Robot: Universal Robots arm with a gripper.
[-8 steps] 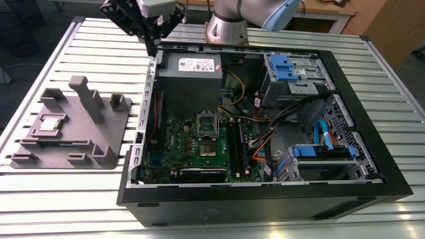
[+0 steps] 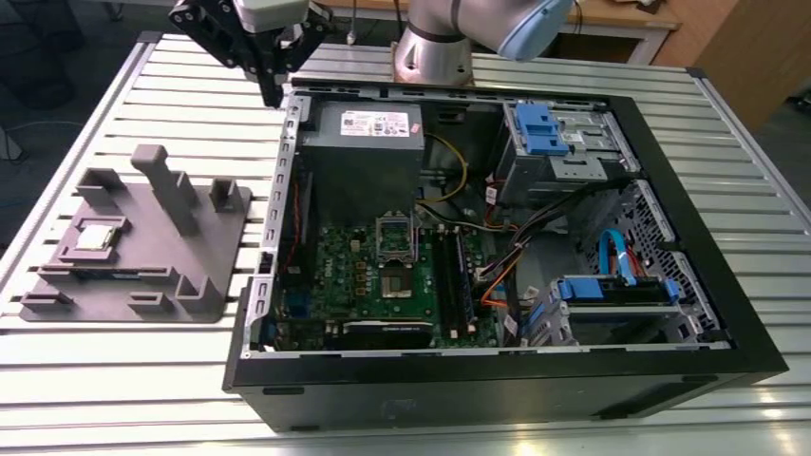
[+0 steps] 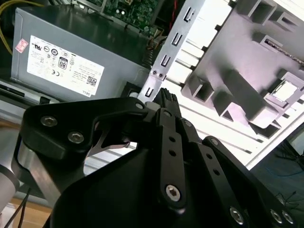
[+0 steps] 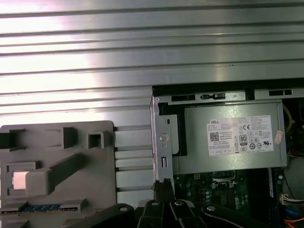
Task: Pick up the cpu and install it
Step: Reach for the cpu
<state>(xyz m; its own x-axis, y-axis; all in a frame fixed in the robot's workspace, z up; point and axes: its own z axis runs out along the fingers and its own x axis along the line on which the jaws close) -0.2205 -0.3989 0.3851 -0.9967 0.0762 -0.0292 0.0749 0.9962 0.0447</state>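
Observation:
The cpu point(image 2: 99, 233) is a small silver square chip lying in a recess of the grey plastic fixture point(image 2: 190, 275), at the exterior view's left. It also shows as a bright square cpu point(image 3: 286, 90) in the second wrist view and as the cpu point(image 4: 20, 179) in the first wrist view. My gripper point(image 2: 270, 93) hangs above the far left corner of the open computer case point(image 2: 709, 285), well apart from the chip. Its black fingertips point(image 3: 166, 97) are pressed together with nothing between them. The motherboard's silver socket frame point(image 2: 394, 237) lies open inside the case.
A grey power supply point(image 2: 367, 123) fills the case's far left part, right beside the gripper. Blue drive brackets point(image 2: 614, 290) and loose cables sit at the exterior view's right. The fixture has one tall upright post point(image 2: 165, 185). The arm's base point(image 2: 438, 47) stands behind the case on the slatted table point(image 2: 127, 380).

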